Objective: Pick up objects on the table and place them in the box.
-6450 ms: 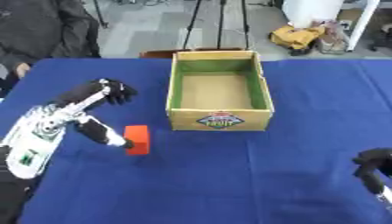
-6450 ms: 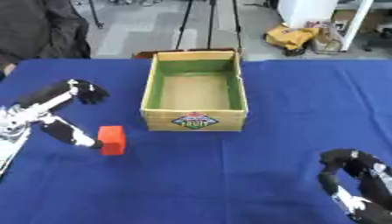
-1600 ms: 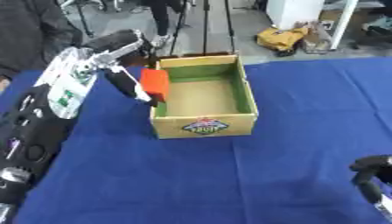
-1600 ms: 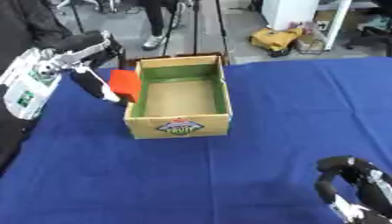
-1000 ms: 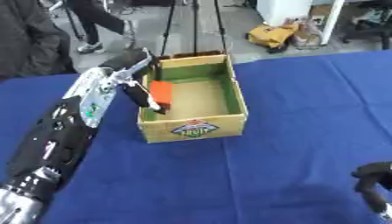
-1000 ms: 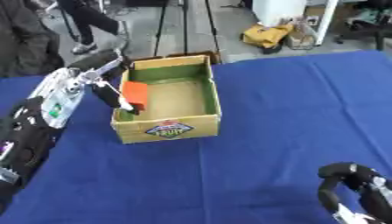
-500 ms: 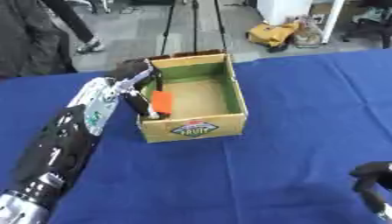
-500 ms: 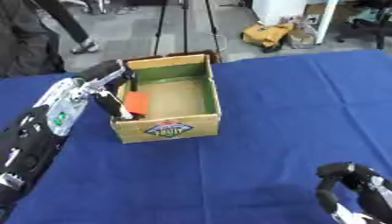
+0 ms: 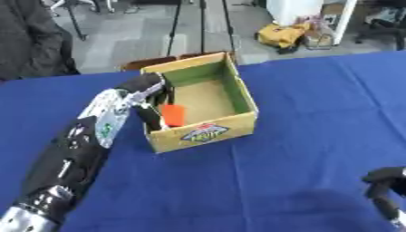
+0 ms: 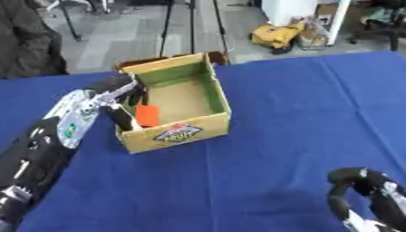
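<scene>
Lowered into the box [image 9: 238, 93], the left hand [image 9: 151, 97] still pinches the orange block [image 9: 173, 115].

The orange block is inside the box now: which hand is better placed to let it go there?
The left hand. It reaches over the box's left wall and holds the orange block inside. The right hand hangs at the lower right corner, far from the box.
</scene>
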### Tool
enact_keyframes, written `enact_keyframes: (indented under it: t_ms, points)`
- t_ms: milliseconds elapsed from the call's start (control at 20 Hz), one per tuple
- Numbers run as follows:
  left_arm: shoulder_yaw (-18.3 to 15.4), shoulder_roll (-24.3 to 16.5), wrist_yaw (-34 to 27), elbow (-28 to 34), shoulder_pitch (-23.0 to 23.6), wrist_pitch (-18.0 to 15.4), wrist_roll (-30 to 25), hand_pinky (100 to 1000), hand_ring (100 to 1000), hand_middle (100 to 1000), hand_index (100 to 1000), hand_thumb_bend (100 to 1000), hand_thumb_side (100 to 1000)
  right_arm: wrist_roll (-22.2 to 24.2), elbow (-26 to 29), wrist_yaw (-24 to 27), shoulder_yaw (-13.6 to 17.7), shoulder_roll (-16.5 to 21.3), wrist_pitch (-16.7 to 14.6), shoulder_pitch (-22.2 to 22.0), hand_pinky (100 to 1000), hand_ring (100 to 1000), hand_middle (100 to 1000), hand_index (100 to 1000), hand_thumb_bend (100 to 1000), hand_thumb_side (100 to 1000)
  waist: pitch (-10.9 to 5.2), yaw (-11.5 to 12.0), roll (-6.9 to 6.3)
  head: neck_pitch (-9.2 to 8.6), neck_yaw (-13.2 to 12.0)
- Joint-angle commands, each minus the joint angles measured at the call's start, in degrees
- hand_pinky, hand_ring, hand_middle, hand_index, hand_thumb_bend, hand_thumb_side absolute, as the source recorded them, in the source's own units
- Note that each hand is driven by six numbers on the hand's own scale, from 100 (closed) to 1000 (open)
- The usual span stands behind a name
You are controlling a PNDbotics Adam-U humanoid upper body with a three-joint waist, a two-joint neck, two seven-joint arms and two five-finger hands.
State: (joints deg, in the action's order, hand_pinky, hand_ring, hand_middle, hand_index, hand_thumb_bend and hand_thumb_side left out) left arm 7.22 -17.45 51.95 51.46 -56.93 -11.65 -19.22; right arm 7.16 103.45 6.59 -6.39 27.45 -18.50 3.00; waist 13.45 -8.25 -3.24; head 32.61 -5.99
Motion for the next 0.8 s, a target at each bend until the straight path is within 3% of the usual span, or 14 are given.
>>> enact_keyframes:
  t_ms: [50, 300, 550, 800]
  points:
    - [0.1, -0.4, -1.1, 0.3, -0.7, -0.4, 0.2, 567, 511, 465, 586, 856, 388, 0.1, 0.4, -0.1, 0.4, 0.9, -0.2, 0.3, 755, 504, 409, 693, 470, 462, -0.73, 0.1, 0.42, -0.61, 0.1]
    - [0.2, -0.5, -2.6, 1.3, -0.6, -1.2, 1.9, 659, 601, 587, 720, 919, 757, 0.1, 0.3, -0.1, 0.4, 0.9, -0.2, 0.3, 755, 505, 409, 693, 469, 462, -0.87, 0.2, 0.43, -0.56, 0.1]
    - [0.2, -1.2, -5.7, 3.9, 0.0, -1.6, 3.5, 662, 606, 599, 730, 933, 803, 0.1, 0.3, 0.0, 0.5, 0.9, -0.2, 0.2, 755, 505, 409, 693, 467, 461, -1.16, 0.5, 0.59, -0.58, 0.3]
    - [0.5, -4.2, -13.1, 12.0, 1.0, -0.5, 5.3, 652, 596, 596, 726, 948, 799, -0.1, 0.2, 0.2, 0.9, 0.8, -0.2, -0.2, 755, 505, 409, 693, 464, 460, -1.72, 1.4, 0.84, -0.52, 0.9]
